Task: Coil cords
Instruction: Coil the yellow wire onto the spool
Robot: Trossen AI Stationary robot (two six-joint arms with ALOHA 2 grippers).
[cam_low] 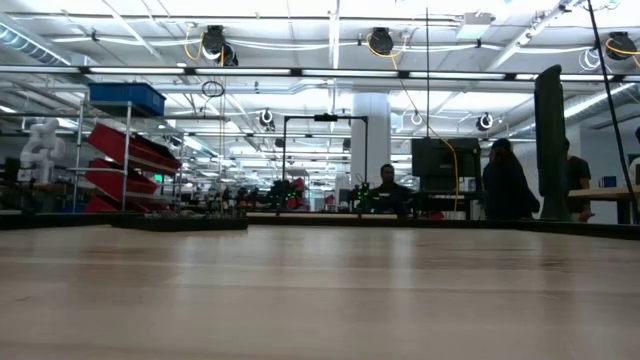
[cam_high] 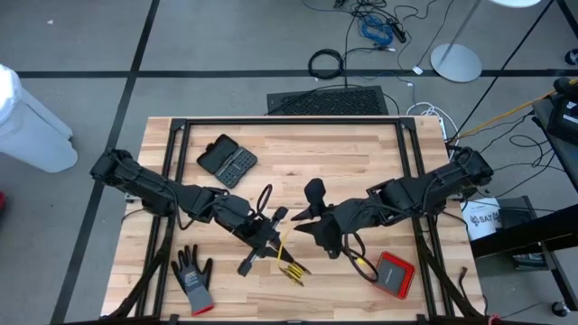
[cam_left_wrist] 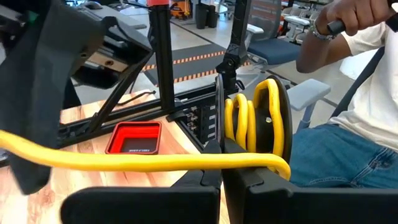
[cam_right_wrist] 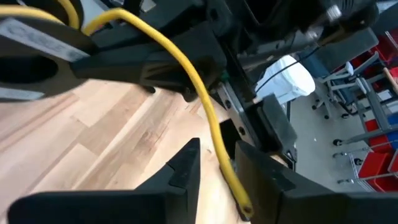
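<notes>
At desk [cam_high: 361, 153] centre one yellow cord [cam_high: 287, 242] is clamped in the closed left pincer [cam_high: 271, 226]; right pincer [cam_high: 307, 219] half-open around it. Nearby — one grey glove [cam_high: 193, 280], one red case [cam_high: 395, 273], one black case [cam_high: 227, 161].

the left gripper [cam_high: 271, 223] and the right gripper [cam_high: 302, 226] meet near the middle of the table [cam_high: 361, 171], left and right of each other, with the cord [cam_high: 287, 236] strung between them and running toward the near edge. a case [cam_high: 227, 161] lies far left on the table, a glove [cam_high: 193, 278] lies at the near left, and a tray [cam_high: 395, 273] sits at the near right, beside the right arm. beyond the far edge a cable ring [cam_high: 326, 63] lies on the floor, and what seems to be a round stand base [cam_high: 455, 62] sits to its right.
</notes>
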